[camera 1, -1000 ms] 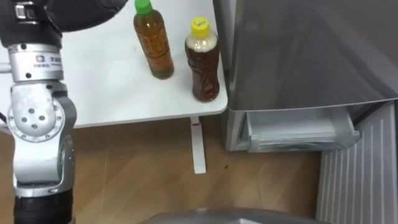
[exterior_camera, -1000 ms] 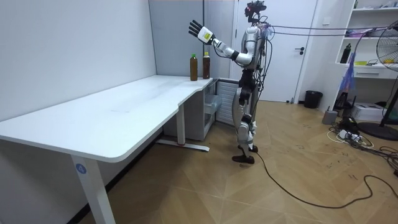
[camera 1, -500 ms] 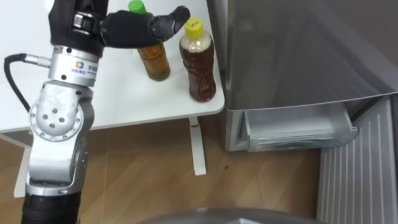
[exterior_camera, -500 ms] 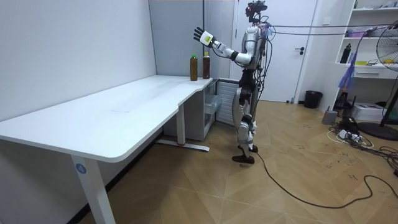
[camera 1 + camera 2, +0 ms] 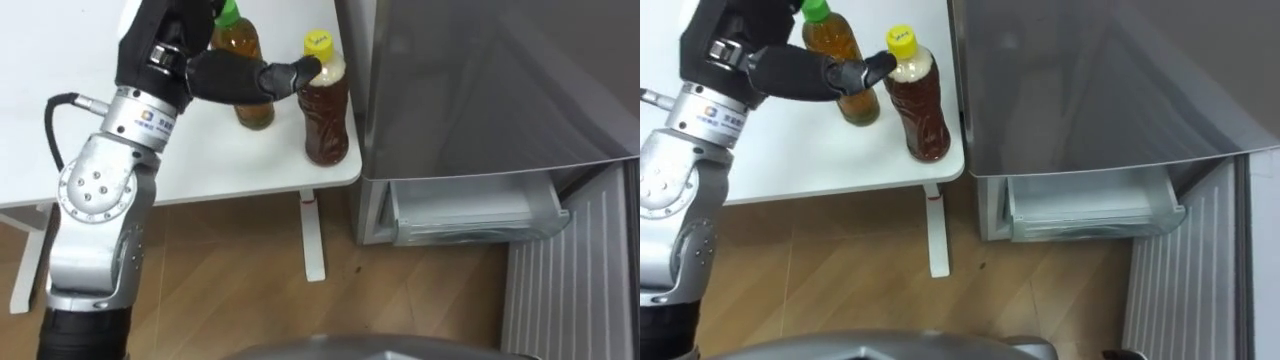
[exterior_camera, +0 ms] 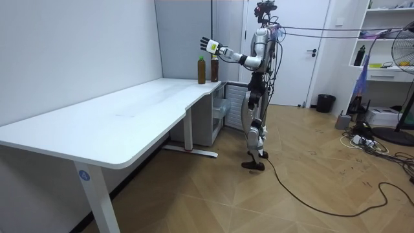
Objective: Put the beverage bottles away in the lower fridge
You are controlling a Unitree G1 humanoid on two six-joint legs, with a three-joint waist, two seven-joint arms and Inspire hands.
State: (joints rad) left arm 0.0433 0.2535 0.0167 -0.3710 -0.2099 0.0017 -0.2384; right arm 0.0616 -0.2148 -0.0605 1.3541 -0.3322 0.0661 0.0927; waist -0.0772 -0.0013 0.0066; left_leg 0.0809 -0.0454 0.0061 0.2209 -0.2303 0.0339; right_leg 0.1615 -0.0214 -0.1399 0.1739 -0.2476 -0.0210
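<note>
Two drinks stand near the right corner of the white table. The yellow-capped bottle of dark tea is next to the fridge. The green-capped bottle of amber tea stands behind it to the left, partly hidden by my left hand. That hand is open and reaches in from the left, its thumb tip in front of the yellow-capped bottle's neck and its fingers spread above. In the room view my left hand is stretched out over the two bottles.
The grey fridge rises directly right of the table. Its lower compartment stands open, showing a pale drawer near the floor and the ribbed door swung out at lower right. A table leg stands on the wood floor.
My left hand has come down from high above the table and moved right, from beside the green-capped bottle until its thumb comes in front of the yellow-capped bottle's neck. The bottles have not moved.
</note>
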